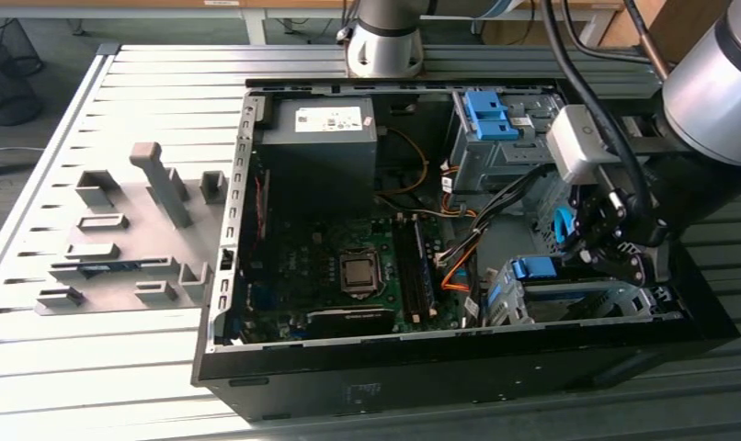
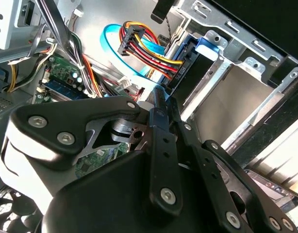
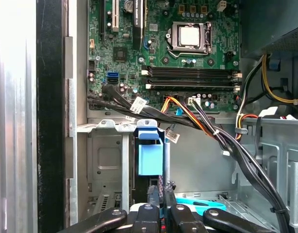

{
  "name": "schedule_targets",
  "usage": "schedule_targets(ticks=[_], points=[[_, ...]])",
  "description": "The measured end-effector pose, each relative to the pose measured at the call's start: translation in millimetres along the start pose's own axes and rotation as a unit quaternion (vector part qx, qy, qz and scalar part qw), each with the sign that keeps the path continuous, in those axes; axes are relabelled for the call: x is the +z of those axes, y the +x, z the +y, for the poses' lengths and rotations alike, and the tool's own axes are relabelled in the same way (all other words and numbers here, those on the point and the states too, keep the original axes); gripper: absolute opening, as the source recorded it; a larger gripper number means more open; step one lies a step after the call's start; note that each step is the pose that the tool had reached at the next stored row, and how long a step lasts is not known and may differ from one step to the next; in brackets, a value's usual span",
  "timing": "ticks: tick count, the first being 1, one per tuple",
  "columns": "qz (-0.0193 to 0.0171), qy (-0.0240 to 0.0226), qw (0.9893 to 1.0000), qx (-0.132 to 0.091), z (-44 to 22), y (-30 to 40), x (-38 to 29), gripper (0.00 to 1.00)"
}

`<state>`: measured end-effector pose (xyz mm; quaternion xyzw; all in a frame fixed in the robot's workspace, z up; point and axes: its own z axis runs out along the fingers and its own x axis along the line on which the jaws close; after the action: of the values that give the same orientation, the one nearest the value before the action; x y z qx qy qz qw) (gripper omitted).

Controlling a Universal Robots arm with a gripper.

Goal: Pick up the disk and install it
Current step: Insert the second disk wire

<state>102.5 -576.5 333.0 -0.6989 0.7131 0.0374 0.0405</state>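
Observation:
The disk (image 1: 576, 298) sits edge-on in the metal drive cage (image 1: 616, 308) at the front corner of the open computer case, on the exterior view's right. Its blue rail tab (image 3: 150, 151) sticks out of the cage slot; that tab (image 2: 208, 44) is also in the second wrist view. My gripper (image 1: 595, 250) hangs just above the cage, close to the tab. Both wrist views show its black fingers (image 3: 154, 196) close together, nearly shut, most likely with something thin held between them. The gripper tip (image 2: 158, 94) points toward the disk's dark edge (image 2: 188, 73).
The case (image 1: 469, 367) holds a motherboard (image 1: 334, 266), a dark grey power supply box (image 1: 322, 138), and an upper cage with a blue latch piece (image 1: 487, 115). Bundled cables (image 3: 207, 128) and a light blue cable (image 2: 115, 43) run beside the cage. Grey fixtures (image 1: 125, 248) stand on the slatted table.

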Motion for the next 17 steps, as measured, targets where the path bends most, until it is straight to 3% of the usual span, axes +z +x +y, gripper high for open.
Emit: schedule_targets(ticks=[17], points=[[0.0000, 0.0000, 1.0000, 0.000, 0.0, 0.9, 2.8, 0.16]])
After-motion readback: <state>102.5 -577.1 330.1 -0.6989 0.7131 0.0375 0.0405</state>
